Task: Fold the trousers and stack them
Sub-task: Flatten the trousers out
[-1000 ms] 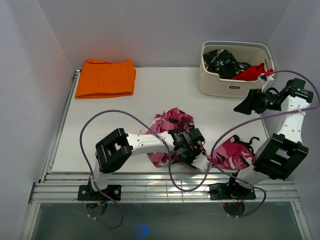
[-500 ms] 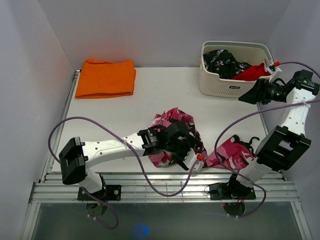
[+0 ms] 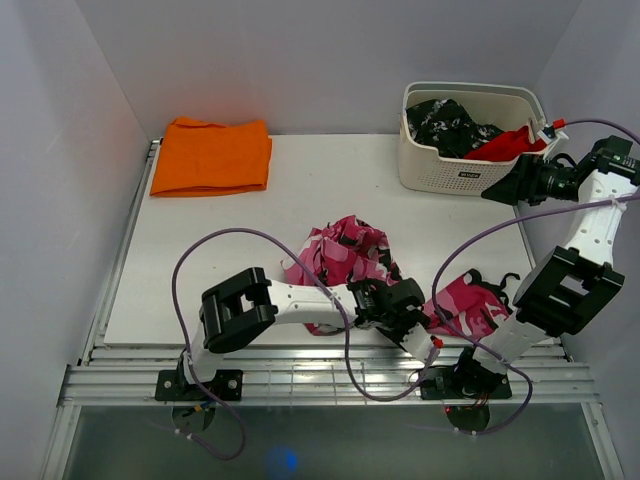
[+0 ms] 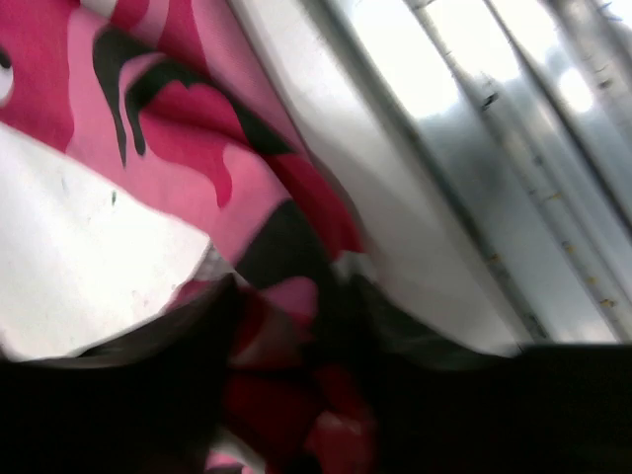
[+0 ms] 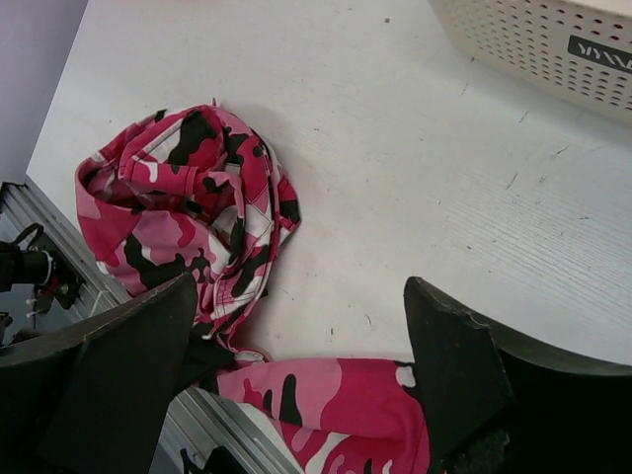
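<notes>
while left tool sits blurred against trousers, grip unclear; right tool spread wide.

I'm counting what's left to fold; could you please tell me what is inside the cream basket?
A black-and-white speckled garment and a red cloth lie in the basket. Anything beneath them is covered.

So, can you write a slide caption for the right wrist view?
Past the open right gripper: crumpled pink camouflage trousers on the white table, basket at upper right.
</notes>
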Motion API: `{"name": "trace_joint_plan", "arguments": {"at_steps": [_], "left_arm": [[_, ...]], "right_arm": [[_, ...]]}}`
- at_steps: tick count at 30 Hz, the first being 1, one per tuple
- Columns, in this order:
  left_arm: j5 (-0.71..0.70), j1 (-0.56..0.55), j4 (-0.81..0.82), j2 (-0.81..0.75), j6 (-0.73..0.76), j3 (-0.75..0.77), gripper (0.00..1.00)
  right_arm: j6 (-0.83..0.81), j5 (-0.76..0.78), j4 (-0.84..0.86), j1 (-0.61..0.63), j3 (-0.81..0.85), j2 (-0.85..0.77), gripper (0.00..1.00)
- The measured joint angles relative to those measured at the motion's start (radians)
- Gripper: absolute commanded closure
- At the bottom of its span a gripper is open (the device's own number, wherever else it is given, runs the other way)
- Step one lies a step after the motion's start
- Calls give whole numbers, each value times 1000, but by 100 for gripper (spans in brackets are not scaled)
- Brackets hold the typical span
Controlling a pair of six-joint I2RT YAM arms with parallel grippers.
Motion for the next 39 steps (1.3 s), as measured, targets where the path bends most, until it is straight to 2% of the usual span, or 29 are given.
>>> {"name": "trace_joint_plan", "arguments": {"at_steps": [2, 3, 8, 12, 16, 19, 21, 22, 23, 24, 25, 26, 28, 32, 39], "left_arm": [[-38, 16, 16, -1, -5, 0, 70], [-53, 24, 17, -4, -14, 1, 100], [-114, 95, -55, -114, -97, 11, 100], [-119, 257, -106, -312, -244, 87, 100], [-101, 565, -89, -566, -408, 110, 100], [-106, 865, -68, -799, -563, 58, 100], [-60, 1001, -68, -931, -663, -59, 100], [-13, 1106, -76, -975, -710, -142, 100], [11, 1208, -98, -991, -755, -227, 100], [31, 1307, -126, -973, -797, -328, 100], [56, 1355, -157, -930, -825, -395, 100], [78, 1381, -181, -902, -842, -437, 100], [92, 1391, -200, -887, -848, -445, 100], [119, 1400, -208, -861, -855, -445, 100], [138, 1402, -232, -838, -857, -436, 100]], "right_arm": [[-10, 0, -3, -3, -11, -3, 10], [-14, 0, -5, -4, -18, -5, 9], [-17, -9, -6, -5, -19, -5, 8], [13, -30, 23, -5, -19, -5, 8], [57, -57, 82, 2, -42, -9, 6], [86, -63, 148, 38, -137, -20, 4], [116, -39, 221, 131, -265, -50, 0], [146, -8, 290, 207, -346, -76, 4], [174, 12, 321, 270, -397, -90, 7], [222, 63, 417, 399, -462, -97, 7], [269, 97, 492, 505, -486, -76, 6], [307, 126, 555, 575, -485, -41, 5], [344, 157, 604, 635, -467, 15, 4], [445, 252, 775, 748, -332, 232, 3], [596, 323, 862, 842, -124, 491, 2]]}}
